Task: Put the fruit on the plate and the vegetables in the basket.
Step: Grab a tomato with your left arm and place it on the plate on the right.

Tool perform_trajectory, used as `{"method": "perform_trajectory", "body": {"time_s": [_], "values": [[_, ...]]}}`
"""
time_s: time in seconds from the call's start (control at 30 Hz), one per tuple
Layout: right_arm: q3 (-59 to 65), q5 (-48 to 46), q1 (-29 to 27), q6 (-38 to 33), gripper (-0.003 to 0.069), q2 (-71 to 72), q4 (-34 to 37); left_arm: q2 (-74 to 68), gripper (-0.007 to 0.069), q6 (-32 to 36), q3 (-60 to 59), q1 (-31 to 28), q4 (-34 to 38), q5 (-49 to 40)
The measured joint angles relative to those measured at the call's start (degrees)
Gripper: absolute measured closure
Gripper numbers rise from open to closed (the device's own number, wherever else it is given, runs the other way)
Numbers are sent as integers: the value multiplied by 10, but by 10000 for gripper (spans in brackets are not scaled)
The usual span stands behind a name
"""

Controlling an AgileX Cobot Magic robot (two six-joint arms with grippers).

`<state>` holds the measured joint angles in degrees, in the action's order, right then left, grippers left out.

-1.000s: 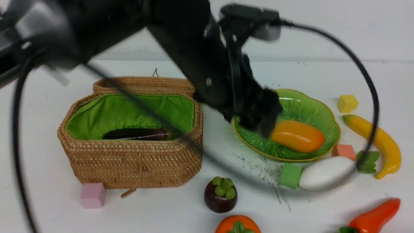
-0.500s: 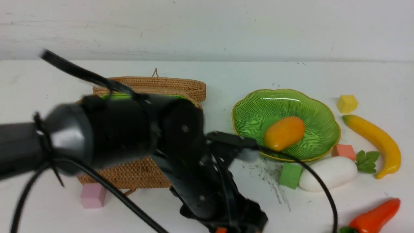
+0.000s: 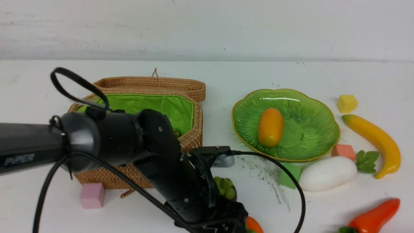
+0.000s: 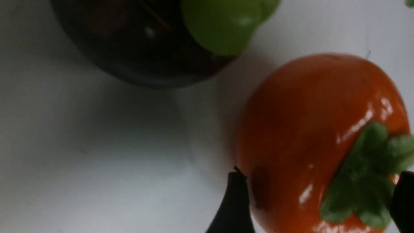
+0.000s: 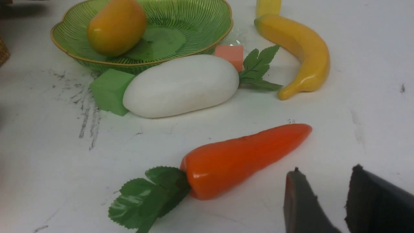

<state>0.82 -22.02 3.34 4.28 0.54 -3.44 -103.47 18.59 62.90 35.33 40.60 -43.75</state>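
Note:
My left arm reaches down to the table's front edge, its gripper (image 3: 233, 224) low over the orange persimmon (image 3: 254, 225). In the left wrist view the gripper (image 4: 320, 174) is open, one finger (image 4: 234, 200) at the persimmon's (image 4: 310, 129) side and the other finger (image 4: 403, 200) past its green calyx. The dark mangosteen (image 4: 139, 42) sits just beyond, partly hidden behind the arm (image 3: 225, 189). A mango (image 3: 270, 127) lies in the green plate (image 3: 310, 106). Banana (image 3: 376, 144), white radish (image 3: 326, 173) and orange carrot (image 3: 375, 217) lie at right. My right gripper (image 5: 326, 173) is open and empty near the carrot (image 5: 242, 158).
The open wicker basket (image 3: 190, 139) with green lining stands at the left, behind my left arm. Small cubes are scattered about: pink (image 3: 92, 195), green (image 3: 287, 176), salmon (image 3: 343, 151) and yellow (image 3: 347, 103). The arm's cable loops over the table in front of the plate.
My left arm swung away from the plate and came down at the front by the persimmon. The mango, left in the plate, rolled and turned lengthwise. The right gripper has not moved.

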Motion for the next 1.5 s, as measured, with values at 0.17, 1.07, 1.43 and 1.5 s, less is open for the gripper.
{"method": "perform_trajectory", "body": {"time_s": [0.17,1.07,1.43,1.5], "values": [[0,0,0,0,417,0,0,-27,36,2,0,0,33,12],[0,0,0,-1,417,0,0,7,186,90,141,-1,68,-170],[0,0,0,-1,416,0,0,-196,186,-96,530,-36,-66,-37],[0,0,0,-1,416,0,0,-251,186,-146,598,-36,-110,-38]]}}
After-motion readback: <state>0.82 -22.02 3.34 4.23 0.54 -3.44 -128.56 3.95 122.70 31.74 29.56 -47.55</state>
